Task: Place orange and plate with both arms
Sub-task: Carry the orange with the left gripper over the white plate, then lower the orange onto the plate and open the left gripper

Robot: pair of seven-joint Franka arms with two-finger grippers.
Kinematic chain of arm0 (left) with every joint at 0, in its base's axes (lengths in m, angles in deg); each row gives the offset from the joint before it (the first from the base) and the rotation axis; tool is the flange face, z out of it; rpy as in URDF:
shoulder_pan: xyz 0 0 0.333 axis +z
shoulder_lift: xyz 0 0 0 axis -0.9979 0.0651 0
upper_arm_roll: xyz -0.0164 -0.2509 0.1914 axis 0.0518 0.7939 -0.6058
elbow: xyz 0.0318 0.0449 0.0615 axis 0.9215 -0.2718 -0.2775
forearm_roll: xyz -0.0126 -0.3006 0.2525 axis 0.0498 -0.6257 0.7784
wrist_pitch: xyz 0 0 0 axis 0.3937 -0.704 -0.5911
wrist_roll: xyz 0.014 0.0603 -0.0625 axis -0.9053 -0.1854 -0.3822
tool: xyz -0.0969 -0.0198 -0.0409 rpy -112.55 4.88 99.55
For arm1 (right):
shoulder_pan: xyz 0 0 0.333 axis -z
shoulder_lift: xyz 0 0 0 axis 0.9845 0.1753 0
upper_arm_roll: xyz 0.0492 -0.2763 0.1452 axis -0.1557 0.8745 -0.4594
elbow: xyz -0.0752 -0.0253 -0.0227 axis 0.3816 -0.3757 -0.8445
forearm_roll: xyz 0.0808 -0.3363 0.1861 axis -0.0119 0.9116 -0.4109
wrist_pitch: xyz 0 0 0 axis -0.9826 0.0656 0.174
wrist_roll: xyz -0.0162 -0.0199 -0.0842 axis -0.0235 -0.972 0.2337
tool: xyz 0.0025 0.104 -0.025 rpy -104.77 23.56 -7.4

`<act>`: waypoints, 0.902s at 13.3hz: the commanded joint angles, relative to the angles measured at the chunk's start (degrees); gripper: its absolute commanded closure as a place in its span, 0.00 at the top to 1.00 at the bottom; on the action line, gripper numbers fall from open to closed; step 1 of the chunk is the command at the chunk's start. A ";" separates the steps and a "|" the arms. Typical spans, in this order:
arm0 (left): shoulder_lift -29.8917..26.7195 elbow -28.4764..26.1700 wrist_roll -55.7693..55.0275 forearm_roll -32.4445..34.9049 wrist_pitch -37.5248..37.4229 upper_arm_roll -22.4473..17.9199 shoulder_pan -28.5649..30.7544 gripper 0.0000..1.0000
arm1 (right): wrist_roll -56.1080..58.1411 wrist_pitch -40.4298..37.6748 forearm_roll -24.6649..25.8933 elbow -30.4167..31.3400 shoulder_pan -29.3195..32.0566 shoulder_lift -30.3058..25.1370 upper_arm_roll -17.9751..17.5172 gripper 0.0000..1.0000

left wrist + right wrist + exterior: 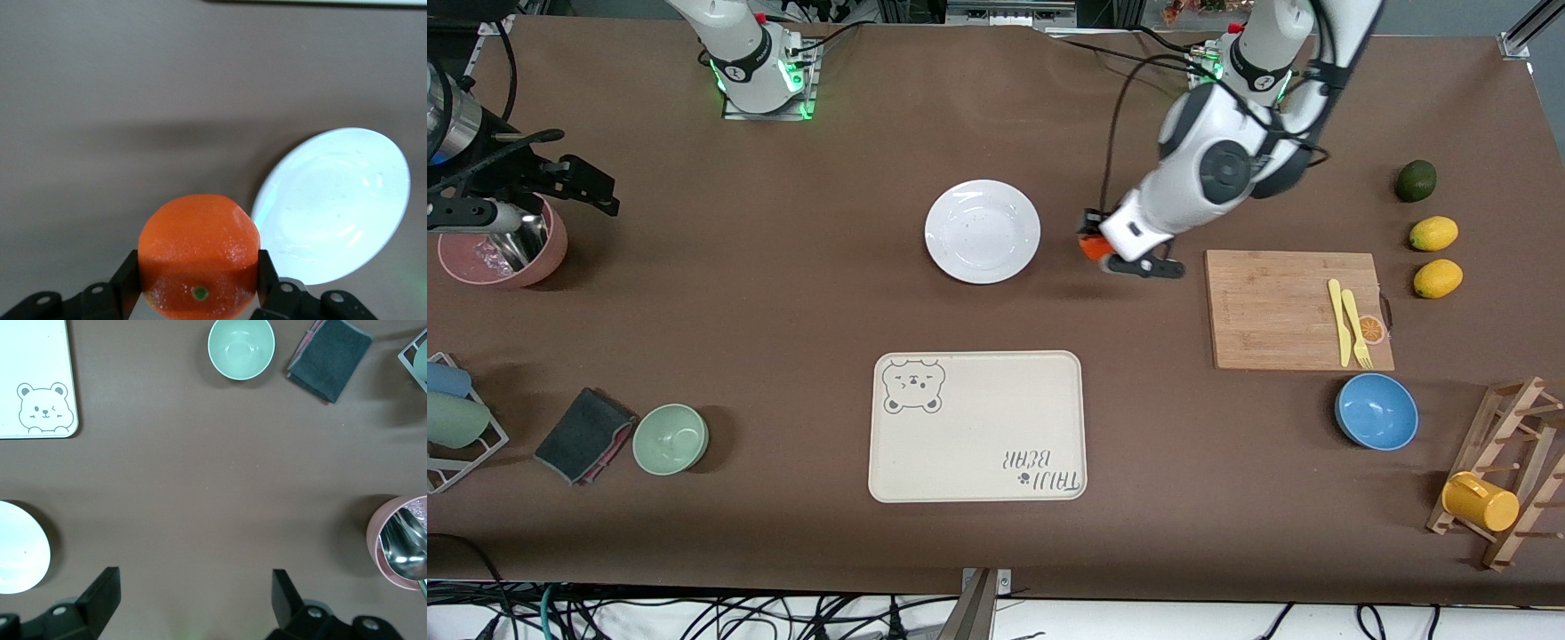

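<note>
The left gripper is clamping the small round red-orange orange over bare brown cloth, beside the round shallow white plate. Carrying it level over the rim to the plate's centre should be stopping it rolling. The right gripper is waiting, fingers spread and empty, above open tabletop near the pink bowl.

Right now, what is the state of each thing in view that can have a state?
orange: held in the air over bare table beside the plate.
left gripper: shut on the orange.
right gripper: open, holds nothing, waits high over the table.
plate: on the table, nothing on it.
tray: nothing on it.
</note>
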 commanded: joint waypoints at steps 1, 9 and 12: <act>6.37 4.63 -10.86 -2.32 3.40 0.46 -3.97 0.00 | 0.20 -0.82 0.34 -0.72 -0.24 0.04 0.23 1.00; 18.16 13.87 -21.02 -2.51 12.20 0.90 -13.21 0.03 | 0.20 -0.82 0.34 -0.72 -0.15 0.04 0.32 1.00; 19.48 13.61 -21.02 -2.33 12.20 0.46 -13.73 0.43 | 0.20 -0.82 0.34 -0.72 -0.15 0.04 0.32 1.00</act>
